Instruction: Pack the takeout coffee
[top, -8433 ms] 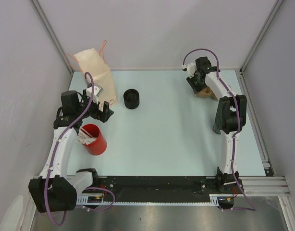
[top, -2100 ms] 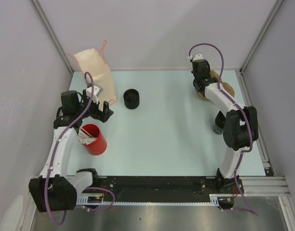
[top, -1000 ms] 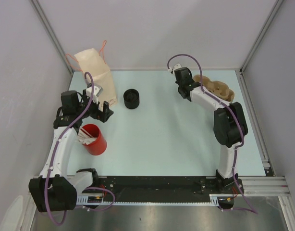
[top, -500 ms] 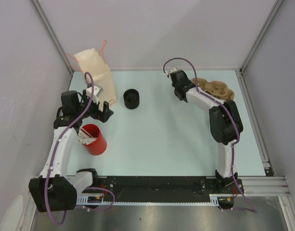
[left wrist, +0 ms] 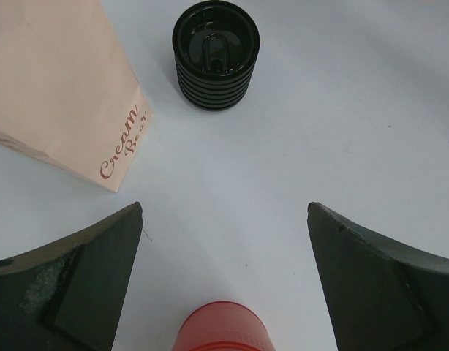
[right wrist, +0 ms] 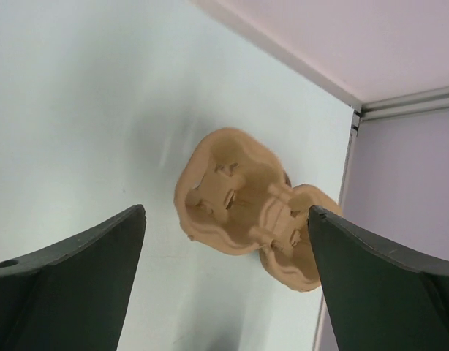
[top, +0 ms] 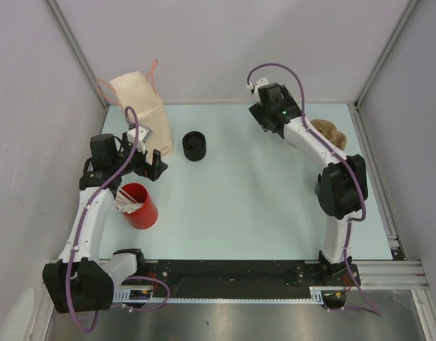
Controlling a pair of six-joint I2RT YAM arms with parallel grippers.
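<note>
Right gripper point(right wrist: 225, 218) has lifted off the cardboard cup carrier point(right wrist: 248, 207), jaws wide and empty; left gripper point(left wrist: 224, 219) hangs open near the unpacked coffee cup point(left wrist: 215, 55).

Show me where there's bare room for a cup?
Bare: the middle between the black cup and the cardboard carrier, and the near stretch right of the red cup. Crowded: the far-left corner, where paper bag, black cup and left gripper sit close.
</note>
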